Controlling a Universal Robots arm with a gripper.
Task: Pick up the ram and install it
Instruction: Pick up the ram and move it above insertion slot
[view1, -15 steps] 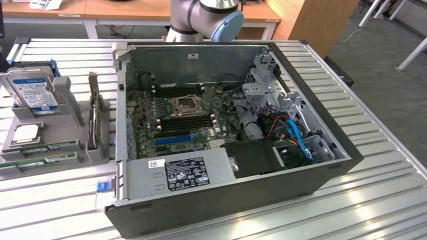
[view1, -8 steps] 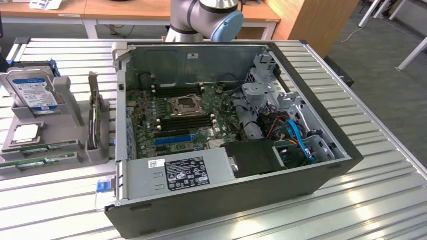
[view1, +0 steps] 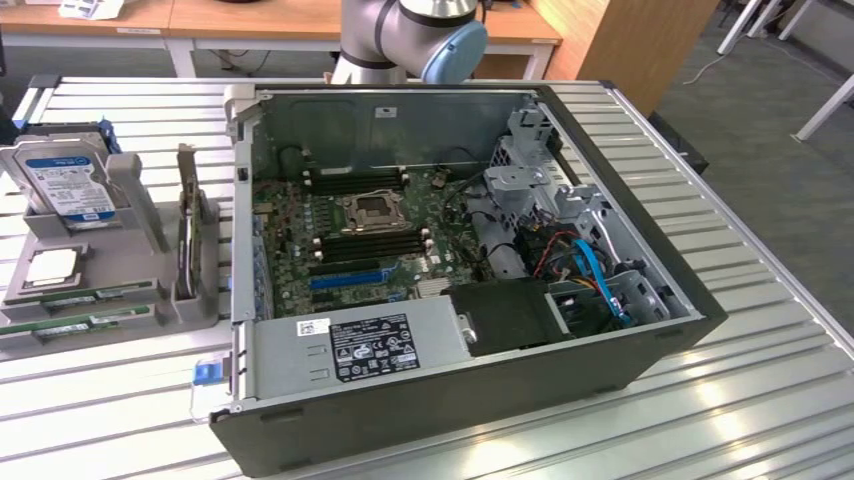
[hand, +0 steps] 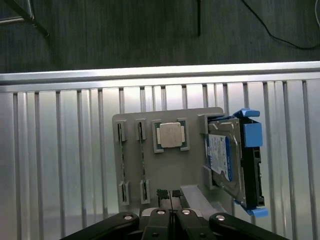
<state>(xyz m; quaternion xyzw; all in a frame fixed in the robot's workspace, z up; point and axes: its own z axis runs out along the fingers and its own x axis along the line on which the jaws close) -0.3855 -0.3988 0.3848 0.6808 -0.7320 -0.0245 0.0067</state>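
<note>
Closure is being shown by the black gripper: its fingertips are being pressed together with nothing between them, above the grey plastic parts holder. The ram, a long thin green circuit-board stick, is being stored beside its twin on that holder, at eight o'clock from the open black computer case in the exterior view. A clean pick is being judged to need jaws opened first, centred mid-length and squared to the stick's long edges, clear of the twin.
</note>
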